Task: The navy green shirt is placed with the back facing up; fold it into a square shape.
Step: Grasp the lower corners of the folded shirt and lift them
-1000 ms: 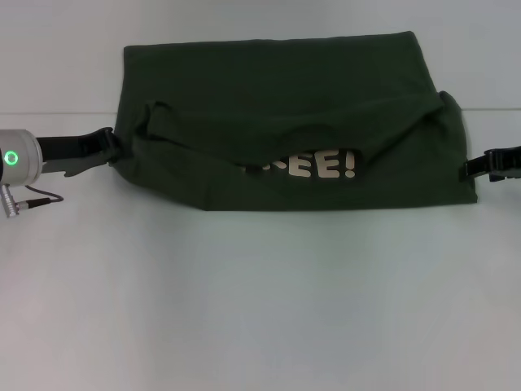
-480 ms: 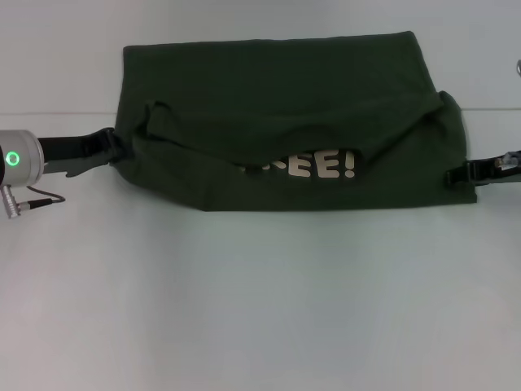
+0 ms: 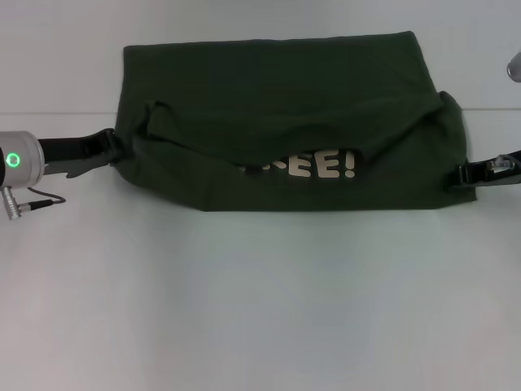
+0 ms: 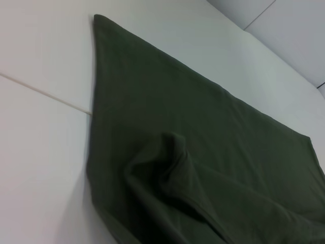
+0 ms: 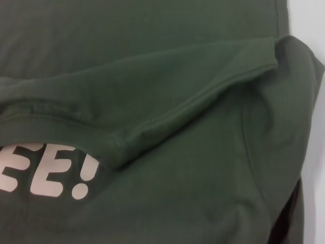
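Shirt (image 3: 277, 98) spread btwn grippers — left (image 3: 114, 148), right (image 3: 462, 174) at edges.

Matt soft cloth shirt (image 3: 277, 98)

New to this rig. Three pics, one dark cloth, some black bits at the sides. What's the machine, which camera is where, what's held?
It is a two-armed robot. The wide picture comes from its head camera, looking down at a white table. The other two come from cameras on each wrist, close to the cloth.

The cloth is the navy green shirt, partly folded, with pale letters showing in a gap.

The black bits are the arms' ends: the left gripper at the shirt's left edge, the right gripper at its right edge. The left one seems to pinch the fabric, but I cannot confirm it.
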Available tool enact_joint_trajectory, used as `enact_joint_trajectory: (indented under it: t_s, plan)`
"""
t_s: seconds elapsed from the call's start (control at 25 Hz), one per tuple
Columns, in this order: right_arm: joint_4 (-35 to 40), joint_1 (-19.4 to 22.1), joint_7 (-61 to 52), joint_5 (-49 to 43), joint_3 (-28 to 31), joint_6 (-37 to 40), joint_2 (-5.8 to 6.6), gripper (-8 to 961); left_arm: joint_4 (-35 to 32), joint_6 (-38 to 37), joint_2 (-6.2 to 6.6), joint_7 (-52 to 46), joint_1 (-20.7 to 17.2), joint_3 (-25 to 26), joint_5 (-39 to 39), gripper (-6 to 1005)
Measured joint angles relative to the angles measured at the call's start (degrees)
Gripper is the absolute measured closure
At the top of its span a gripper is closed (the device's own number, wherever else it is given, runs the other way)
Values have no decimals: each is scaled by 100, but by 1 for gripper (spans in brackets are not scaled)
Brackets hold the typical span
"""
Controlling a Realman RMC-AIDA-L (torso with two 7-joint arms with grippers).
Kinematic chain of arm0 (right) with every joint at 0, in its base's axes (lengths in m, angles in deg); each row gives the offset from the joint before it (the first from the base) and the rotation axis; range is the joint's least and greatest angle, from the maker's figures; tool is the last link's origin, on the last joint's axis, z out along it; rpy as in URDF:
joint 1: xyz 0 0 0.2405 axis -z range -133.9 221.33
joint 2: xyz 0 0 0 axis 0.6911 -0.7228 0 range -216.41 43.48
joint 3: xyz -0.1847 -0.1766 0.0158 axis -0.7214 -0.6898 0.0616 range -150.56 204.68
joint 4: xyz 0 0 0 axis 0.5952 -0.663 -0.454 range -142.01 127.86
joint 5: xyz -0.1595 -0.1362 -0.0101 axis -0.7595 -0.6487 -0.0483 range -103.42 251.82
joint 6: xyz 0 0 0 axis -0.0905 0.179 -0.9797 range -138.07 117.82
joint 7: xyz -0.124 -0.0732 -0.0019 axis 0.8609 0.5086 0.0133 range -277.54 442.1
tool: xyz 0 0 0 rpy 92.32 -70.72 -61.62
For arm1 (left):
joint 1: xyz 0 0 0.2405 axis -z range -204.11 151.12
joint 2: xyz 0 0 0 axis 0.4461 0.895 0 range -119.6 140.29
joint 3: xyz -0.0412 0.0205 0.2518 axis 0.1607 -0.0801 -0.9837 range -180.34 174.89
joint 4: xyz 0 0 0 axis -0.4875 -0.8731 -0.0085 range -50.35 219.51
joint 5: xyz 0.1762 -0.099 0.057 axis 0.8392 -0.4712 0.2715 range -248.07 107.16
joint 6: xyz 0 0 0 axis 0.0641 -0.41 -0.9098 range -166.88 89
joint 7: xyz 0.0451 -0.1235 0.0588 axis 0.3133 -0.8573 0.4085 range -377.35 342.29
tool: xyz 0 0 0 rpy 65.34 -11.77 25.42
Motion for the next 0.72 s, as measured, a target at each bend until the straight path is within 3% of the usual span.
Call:
enact_joint_trajectory:
  t_s: [0.08,0.28,0.52,0.72]
  plan:
    - [-3,0,-1,-7,-1,-7,1,503,-9,6,-9,2,-4,0,0,994]
    - [31,26,-36,-18,14,21,19,740,-26,9,-15,0,-9,-14,1,995]
    - [140,69,-50,65,58,188,66,948,-82,-60,-16,-2,-28,-25,9,994]
    - [463,146,-51,141,66,769,91,953,-83,-610,116,-77,-25,-76,126,995]
